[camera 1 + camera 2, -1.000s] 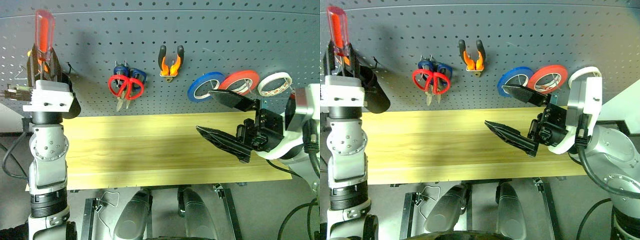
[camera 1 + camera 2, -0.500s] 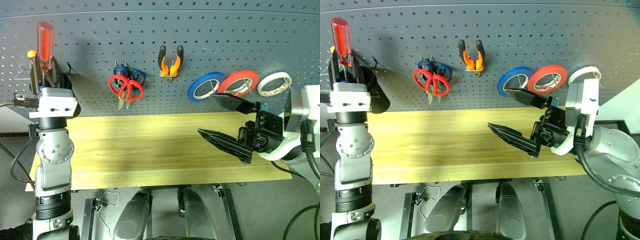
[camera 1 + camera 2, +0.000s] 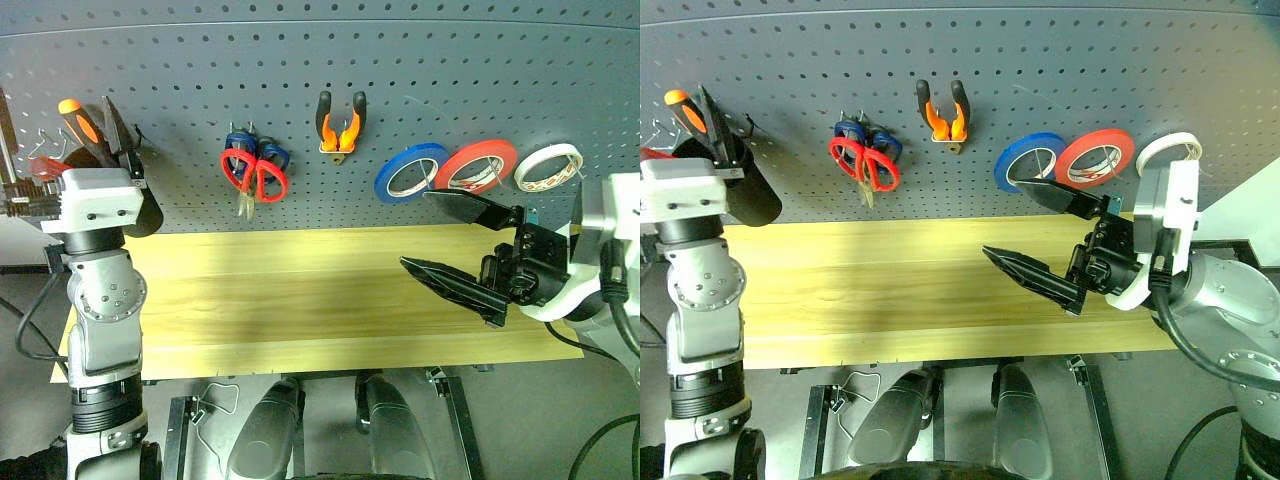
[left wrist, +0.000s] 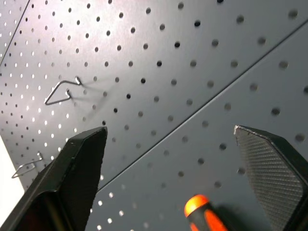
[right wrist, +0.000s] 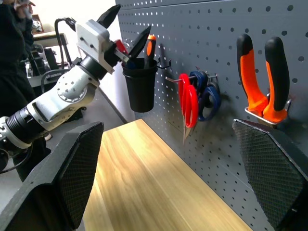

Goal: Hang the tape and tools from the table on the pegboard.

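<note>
On the dark grey pegboard (image 3: pixel 450 70) hang the whitish tape (image 3: pixel 548 167), the red-handled scissors (image 3: pixel 255 176) and the orange-and-black pliers (image 3: pixel 340 124). My left gripper (image 4: pixel 169 131) is open and empty, held up against the board beside a black cup (image 3: pixel 146 206). The small screwdriver's red handle (image 5: pixel 120 46) leans at the cup's rim between the spread fingers; its shaft is hidden. Over the yellow wood table (image 3: pixel 270 300), my right gripper (image 3: pixel 418 230) hangs open with nothing in it.
A bigger orange-and-black screwdriver (image 3: pixel 76 116) stands in the cup. Blue-handled scissors (image 3: pixel 274 152) hang behind the red ones. A blue roll (image 3: pixel 410 172) and a red roll (image 3: pixel 478 163) hang beside the tape. Wire hooks (image 4: pixel 62 91) stick out at the board's left. A person (image 5: pixel 12 48) stands beyond the left arm.
My left gripper has opened and let go of the red-handled screwdriver, which dropped from upright above the fingers down to the cup. The right gripper stays where it was.
</note>
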Robot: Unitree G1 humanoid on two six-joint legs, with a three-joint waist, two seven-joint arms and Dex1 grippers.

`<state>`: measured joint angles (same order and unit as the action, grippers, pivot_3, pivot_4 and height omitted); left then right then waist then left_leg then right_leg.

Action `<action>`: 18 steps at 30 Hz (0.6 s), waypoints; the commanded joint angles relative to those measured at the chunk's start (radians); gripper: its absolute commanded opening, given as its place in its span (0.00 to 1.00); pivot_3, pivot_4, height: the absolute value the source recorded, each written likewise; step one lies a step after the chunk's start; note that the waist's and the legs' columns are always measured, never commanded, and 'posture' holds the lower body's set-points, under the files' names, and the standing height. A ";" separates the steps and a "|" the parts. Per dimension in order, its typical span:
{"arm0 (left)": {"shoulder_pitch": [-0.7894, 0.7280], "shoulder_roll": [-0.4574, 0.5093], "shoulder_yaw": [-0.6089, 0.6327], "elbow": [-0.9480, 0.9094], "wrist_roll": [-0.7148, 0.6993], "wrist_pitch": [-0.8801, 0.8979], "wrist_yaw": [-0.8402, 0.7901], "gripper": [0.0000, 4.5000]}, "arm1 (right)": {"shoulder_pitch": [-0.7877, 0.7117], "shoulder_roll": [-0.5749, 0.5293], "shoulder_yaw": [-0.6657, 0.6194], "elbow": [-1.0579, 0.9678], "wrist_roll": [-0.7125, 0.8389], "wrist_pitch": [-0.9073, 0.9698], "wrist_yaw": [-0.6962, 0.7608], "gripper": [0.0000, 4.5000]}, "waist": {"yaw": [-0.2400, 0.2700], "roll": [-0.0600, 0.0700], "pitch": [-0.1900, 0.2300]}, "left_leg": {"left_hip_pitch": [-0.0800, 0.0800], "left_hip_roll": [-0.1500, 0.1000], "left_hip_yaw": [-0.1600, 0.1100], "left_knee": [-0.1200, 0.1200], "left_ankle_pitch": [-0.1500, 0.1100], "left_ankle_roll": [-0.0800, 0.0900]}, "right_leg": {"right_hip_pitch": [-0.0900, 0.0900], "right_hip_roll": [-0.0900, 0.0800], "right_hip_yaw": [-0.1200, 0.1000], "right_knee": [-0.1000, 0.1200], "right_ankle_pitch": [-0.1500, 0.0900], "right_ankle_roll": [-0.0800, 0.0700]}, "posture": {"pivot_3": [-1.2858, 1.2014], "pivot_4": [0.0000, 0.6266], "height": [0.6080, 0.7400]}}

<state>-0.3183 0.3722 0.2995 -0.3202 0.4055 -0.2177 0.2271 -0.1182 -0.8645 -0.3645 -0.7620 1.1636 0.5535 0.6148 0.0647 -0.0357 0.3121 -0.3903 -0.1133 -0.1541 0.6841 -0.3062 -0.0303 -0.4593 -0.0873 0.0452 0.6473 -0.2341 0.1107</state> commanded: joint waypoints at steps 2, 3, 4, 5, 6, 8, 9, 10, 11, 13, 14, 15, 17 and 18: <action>-0.079 -0.034 -0.132 -0.155 -0.067 0.146 -0.157 0.99 | 0.003 0.015 0.002 -0.016 -0.026 -0.021 0.008 1.00 | 0.001 -0.002 -0.001 | 0.000 0.000 0.000 0.000 0.000 0.000 | 0.000 0.000 0.000 0.000 0.000 0.000 | 0.53 0.40 0.90; -0.099 -0.045 -0.166 -0.181 -0.093 0.196 -0.201 0.99 | 0.003 0.023 0.013 -0.014 -0.039 -0.024 0.009 1.00 | 0.000 -0.002 -0.002 | 0.000 0.000 0.000 0.000 0.000 0.000 | 0.000 0.000 0.000 0.000 0.000 0.000 | 0.53 0.39 0.90; -0.118 -0.052 -0.194 -0.209 -0.116 0.234 -0.241 0.99 | 0.003 0.029 0.022 -0.013 -0.050 -0.026 0.011 1.00 | 0.000 -0.002 -0.003 | 0.000 0.000 0.001 0.000 0.000 0.000 | 0.000 0.000 0.000 0.000 0.000 0.000 | 0.53 0.39 0.90; -0.136 -0.059 -0.216 -0.232 -0.150 0.263 -0.277 0.99 | 0.003 0.037 0.031 -0.010 -0.064 -0.030 0.015 1.00 | -0.001 -0.002 -0.005 | 0.000 0.000 0.002 0.000 0.000 0.000 | 0.000 0.000 0.000 0.000 0.000 0.000 | 0.53 0.38 0.90; -0.156 -0.072 -0.238 -0.263 -0.196 0.325 -0.319 0.99 | 0.005 0.045 0.037 -0.006 -0.074 -0.034 0.019 1.00 | -0.002 -0.002 -0.006 | 0.000 0.000 0.002 0.000 0.000 0.000 | -0.001 0.000 0.000 0.000 0.000 0.000 | 0.53 0.37 0.90; -0.191 -0.086 -0.271 -0.319 -0.269 0.387 -0.381 0.99 | 0.004 0.060 0.054 0.003 -0.102 -0.042 0.027 1.00 | -0.002 -0.002 -0.008 | 0.000 0.001 0.003 0.000 0.000 0.000 | -0.001 0.000 0.000 0.000 0.001 0.000 | 0.54 0.35 0.90; -0.192 -0.085 -0.286 -0.348 -0.301 0.426 -0.416 0.99 | 0.003 0.068 0.062 0.008 -0.116 -0.046 0.032 1.00 | -0.002 -0.003 -0.012 | 0.000 0.001 0.004 0.000 0.000 0.000 | -0.001 0.000 0.000 0.000 0.001 0.000 | 0.54 0.35 0.90; -0.187 -0.080 -0.303 -0.376 -0.318 0.442 -0.443 0.99 | 0.006 0.076 0.065 0.011 -0.127 -0.051 0.036 1.00 | -0.002 -0.002 -0.015 | 0.000 0.001 0.004 0.000 0.000 0.000 | -0.001 0.001 0.000 0.000 0.001 0.000 | 0.54 0.35 0.90; -0.176 -0.073 -0.324 -0.395 -0.342 0.455 -0.477 0.99 | 0.006 0.085 0.073 0.016 -0.139 -0.057 0.039 1.00 | -0.002 -0.002 -0.019 | 0.000 0.001 0.005 0.000 0.000 0.000 | -0.001 0.001 0.000 0.000 0.001 0.000 | 0.54 0.34 0.90; -0.132 -0.068 -0.371 -0.435 -0.384 0.471 -0.529 0.99 | 0.018 0.101 0.081 0.017 -0.157 -0.066 0.045 1.00 | -0.002 -0.001 -0.028 | 0.000 0.001 0.006 0.000 0.000 0.000 | -0.001 0.001 0.000 0.000 0.001 0.000 | 0.54 0.33 0.90; -0.119 -0.065 -0.381 -0.440 -0.395 0.467 -0.544 0.99 | 0.019 0.109 0.089 0.021 -0.168 -0.070 0.048 1.00 | 0.000 -0.001 -0.031 | 0.001 0.001 0.006 0.000 0.000 0.001 | -0.001 0.001 0.001 0.000 0.001 0.000 | 0.54 0.32 0.90; -0.098 -0.072 -0.392 -0.446 -0.436 0.488 -0.563 0.99 | 0.023 0.117 0.097 0.022 -0.181 -0.073 0.050 1.00 | 0.000 -0.001 -0.032 | 0.001 0.001 0.007 0.000 0.000 0.001 | -0.001 0.001 0.001 0.000 0.001 0.000 | 0.54 0.32 0.90; -0.047 -0.065 -0.447 -0.454 -0.488 0.518 -0.618 0.99 | 0.045 0.141 0.108 0.015 -0.192 -0.081 0.050 1.00 | 0.001 -0.002 -0.039 | 0.001 0.001 0.007 0.000 0.000 0.000 | -0.001 0.001 0.001 0.000 0.003 0.000 | 0.54 0.30 0.90; -0.011 -0.054 -0.474 -0.443 -0.501 0.538 -0.644 0.99 | 0.056 0.154 0.117 0.011 -0.195 -0.084 0.047 1.00 | 0.001 -0.001 -0.045 | 0.002 0.002 0.007 0.000 0.000 0.000 | 0.000 0.001 0.001 0.000 0.003 -0.001 | 0.54 0.29 0.90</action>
<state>-0.3600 0.3084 -0.1299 -0.7308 -0.0547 0.2931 -0.3760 -0.0741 -0.7238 -0.2476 -0.7305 0.9743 0.4947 0.6569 0.0653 -0.0372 0.2674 -0.3881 -0.1113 -0.1463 0.6843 -0.3063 -0.0300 -0.4591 -0.0856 0.0465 0.6469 -0.2313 0.1102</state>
